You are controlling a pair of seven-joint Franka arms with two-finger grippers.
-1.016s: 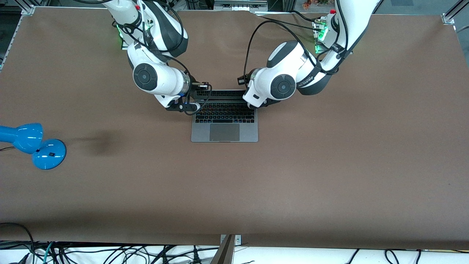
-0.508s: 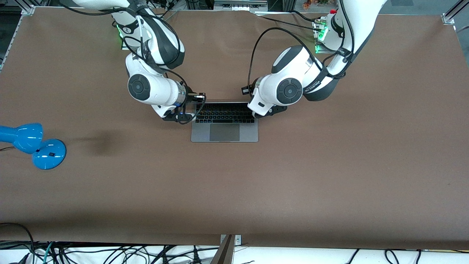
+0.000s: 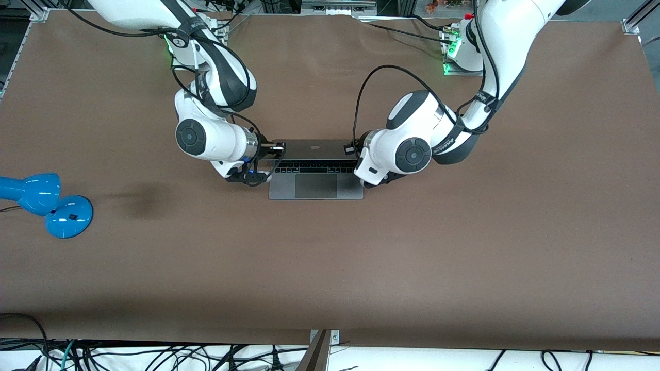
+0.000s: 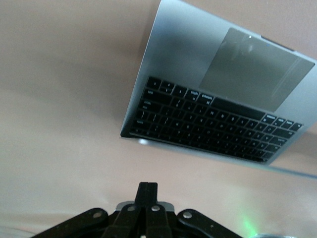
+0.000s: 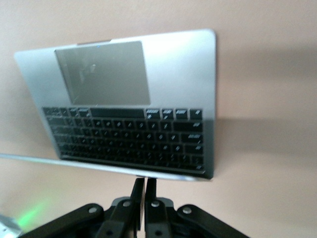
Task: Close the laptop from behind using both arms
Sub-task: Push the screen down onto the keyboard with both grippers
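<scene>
Brown desk (image 3: 412, 257) carries the laptop (image 3: 315, 186) near its middle, trackpad edge nearest the front camera, lid tipped partway down over the keys. The left gripper (image 4: 147, 191) sits at the lid's corner toward the left arm's end, fingers pressed together. The right gripper (image 5: 143, 186) sits at the other corner, fingers likewise together. A blue lamp (image 3: 46, 203) lies at the right arm's end.

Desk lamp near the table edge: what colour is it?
Bright blue lamp, front view.
</scene>
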